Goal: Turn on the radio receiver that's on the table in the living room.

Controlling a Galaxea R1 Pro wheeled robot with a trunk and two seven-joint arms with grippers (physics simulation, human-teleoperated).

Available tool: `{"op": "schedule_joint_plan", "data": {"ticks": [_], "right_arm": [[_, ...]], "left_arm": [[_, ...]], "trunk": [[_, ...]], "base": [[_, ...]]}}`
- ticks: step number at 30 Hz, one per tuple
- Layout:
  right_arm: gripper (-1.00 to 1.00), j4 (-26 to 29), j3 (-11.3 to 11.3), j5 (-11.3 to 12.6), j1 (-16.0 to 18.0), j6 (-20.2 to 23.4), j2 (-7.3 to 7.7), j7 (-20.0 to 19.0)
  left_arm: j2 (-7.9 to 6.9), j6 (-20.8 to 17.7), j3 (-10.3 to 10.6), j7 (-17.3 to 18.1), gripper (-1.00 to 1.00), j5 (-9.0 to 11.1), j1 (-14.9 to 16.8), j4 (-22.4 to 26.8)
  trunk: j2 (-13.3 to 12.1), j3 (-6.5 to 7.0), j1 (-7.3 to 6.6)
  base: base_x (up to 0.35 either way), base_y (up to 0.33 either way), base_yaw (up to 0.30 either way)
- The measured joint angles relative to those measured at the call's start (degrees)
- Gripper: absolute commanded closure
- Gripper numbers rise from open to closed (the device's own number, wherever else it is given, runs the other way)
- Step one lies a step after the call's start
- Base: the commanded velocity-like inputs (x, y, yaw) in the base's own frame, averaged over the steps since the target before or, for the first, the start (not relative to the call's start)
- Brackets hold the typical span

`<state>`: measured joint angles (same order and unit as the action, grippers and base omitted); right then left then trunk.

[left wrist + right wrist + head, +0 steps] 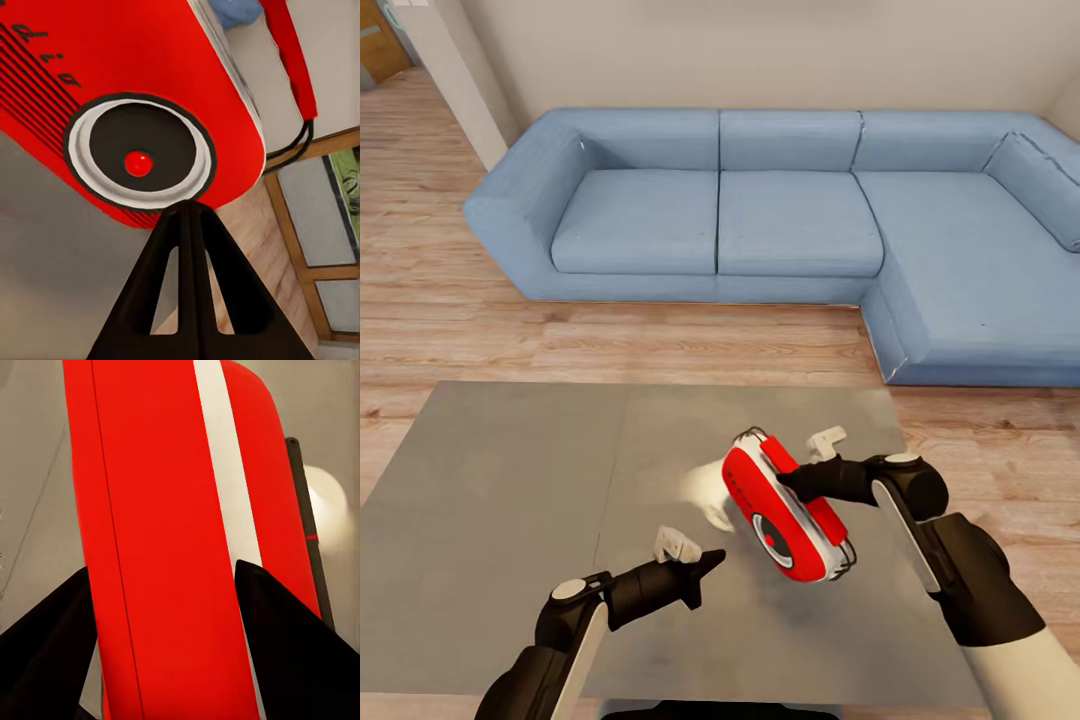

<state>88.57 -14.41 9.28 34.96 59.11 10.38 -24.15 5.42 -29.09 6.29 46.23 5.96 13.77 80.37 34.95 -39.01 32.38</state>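
Right gripper clamps tilted radio receiver, dial toward robot.

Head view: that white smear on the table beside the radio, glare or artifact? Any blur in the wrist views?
Head view: the pale patch on the table left of the radio receiver looks like a reflected light on the glossy top, with soft edges. Right wrist view: a similar bright blob behind the radio; right gripper fingers are crisp. Left wrist view: the dial is sharp, the left gripper unblurred.
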Motion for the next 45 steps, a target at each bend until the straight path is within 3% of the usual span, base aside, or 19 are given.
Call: {"op": "schedule_joint_plan", "data": {"ticks": [3, 4, 6, 7, 8, 9, 10, 12, 13, 16, 18, 21, 40, 45], "right_arm": [[1.0, 0.3, 0.1, -0.3, 0.0, 0.8, 0.0, -0.9], [1.0, 0.3, 0.1, -3.9, 0.0, 0.6, 0.0, -6.8], [1.0, 0.4, 0.1, 7.2, 0.0, 0.9, -0.02, -7.4], [1.0, 0.5, 0.0, 10.1, 0.0, 0.9, -0.04, -7.5], [1.0, 0.4, 0.1, 8.1, 0.0, 0.9, -0.03, -7.3], [1.0, 0.3, 0.1, 4.5, 0.0, 0.5, 0.0, -7.1], [1.0, 0.3, 0.2, 3.2, 0.0, 0.1, 0.01, -7.0], [1.0, 0.4, 0.1, 6.7, -0.1, 0.9, -0.01, -7.3], [1.0, 0.4, 0.1, 7.1, -0.1, 0.9, -0.02, -7.3], [1.0, 0.3, 0.1, 4.8, -0.1, 0.5, 0.0, -7.2], [1.0, 0.4, 0.1, 6.1, -0.1, 0.8, -0.01, -7.3], [1.0, 0.4, 0.1, 5.3, -0.1, 0.6, -0.04, -7.2], [1.0, 0.4, 0.1, 5.6, -0.1, 0.7, -0.36, -7.3], [1.0, 0.4, 0.1, 5.6, -0.1, 0.7, -0.36, -7.3]], "left_arm": [[0.11, 0.0, 0.0, 0.0, 1.0, 0.0, 0.0, -0.1], [0.36, 0.0, 0.0, 0.0, 1.0, 0.0, 0.0, -0.2], [1.09, 0.0, 0.1, 0.0, 1.0, 0.0, 0.0, -0.4], [2.15, -0.1, 0.1, 0.0, 1.0, -0.3, 0.0, -0.7], [2.77, 0.0, 0.1, -0.1, 1.0, -0.5, 0.1, -1.1], [3.17, -0.1, 0.2, -0.2, 1.0, -0.6, 0.1, -1.4], [3.43, -0.1, 0.2, -0.3, 1.0, -0.7, 0.2, -1.6], [3.66, -0.1, 0.2, -0.4, 1.0, -0.8, 0.3, -1.8], [3.75, -0.2, 0.2, -0.5, 1.0, -0.8, 0.5, -1.9], [3.86, -0.5, 0.1, -0.9, 1.0, -0.8, 1.8, -2.2], [3.93, -1.3, 0.1, -1.1, 1.0, -0.8, 2.6, -2.7], [3.91, -1.8, 0.1, -1.1, 1.0, -1.0, 2.8, -3.6], [3.58, -1.5, 0.1, -2.6, 1.0, -1.5, 3.1, -8.3], [3.7, -1.5, 0.1, -3.3, 1.0, -1.3, 5.2, -10.0]], "trunk": [[0.0, 0.0, 0.0], [0.0, 0.0, 0.0], [0.0, 0.0, 0.0], [0.0, 0.0, 0.0], [0.0, 0.0, 0.0], [0.0, 0.0, 0.0], [0.0, 0.0, 0.0], [0.0, 0.0, 0.0], [0.0, 0.0, 0.0], [0.0, 0.0, 0.0], [0.0, 0.0, 0.0], [0.0, 0.0, 0.0], [0.0, 0.0, 0.0], [0.0, 0.0, 0.0]], "base": [[0.0, 0.0, 0.0], [0.0, 0.0, 0.0], [0.0, 0.0, 0.0], [0.0, 0.0, 0.0], [0.0, 0.0, 0.0], [0.0, 0.0, 0.0], [0.0, 0.0, 0.0], [0.0, 0.0, 0.0], [0.0, 0.0, 0.0], [0.0, 0.0, 0.0], [0.0, 0.0, 0.0], [0.0, 0.0, 0.0], [0.0, 0.0, 0.0], [0.0, 0.0, 0.0]]}}
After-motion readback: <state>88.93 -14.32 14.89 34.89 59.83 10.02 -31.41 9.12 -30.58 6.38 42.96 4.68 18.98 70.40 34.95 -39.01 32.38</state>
